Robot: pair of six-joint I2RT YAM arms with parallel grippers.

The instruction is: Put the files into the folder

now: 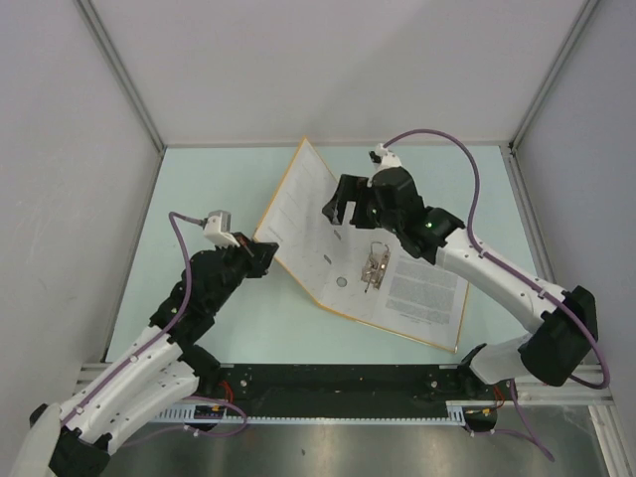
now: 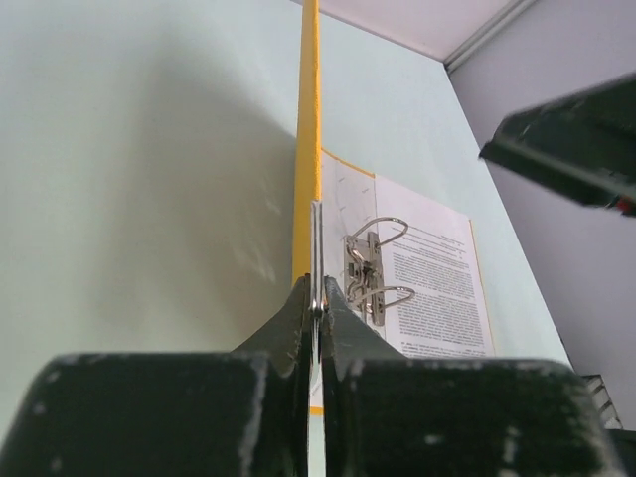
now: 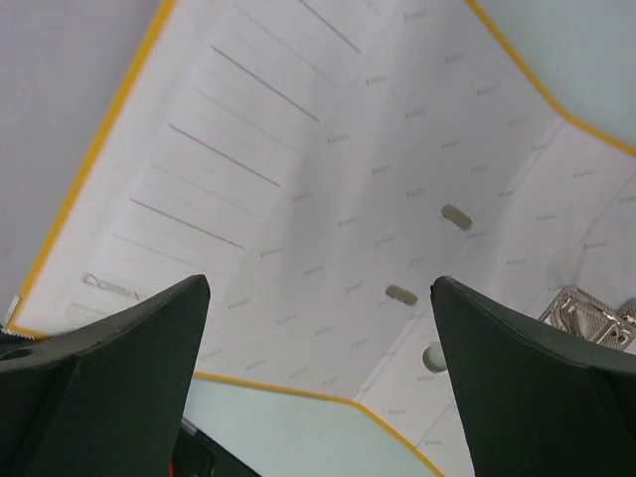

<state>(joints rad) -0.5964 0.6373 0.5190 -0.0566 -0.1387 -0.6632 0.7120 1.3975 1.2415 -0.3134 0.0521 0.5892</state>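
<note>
My left fingers (image 2: pixel 302 310) are clamping the thin cover edge of the folder (image 1: pixel 298 211), propping that stiff board up off the tabletop (image 1: pixel 209 179). Beyond, the files (image 1: pixel 422 288), light and floppy, are lying inside beside the ring mechanism (image 1: pixel 375 266). My right fingers (image 1: pixel 345 204) are hovering wide open above.

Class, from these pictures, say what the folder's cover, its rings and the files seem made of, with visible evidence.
The cover: probably stiff card, matte, yellow outside, pale printed lining inside; it stands raised without sagging. The rings: metal, shiny silver with glints. The files: thin white paper, matte, dense black print.
</note>
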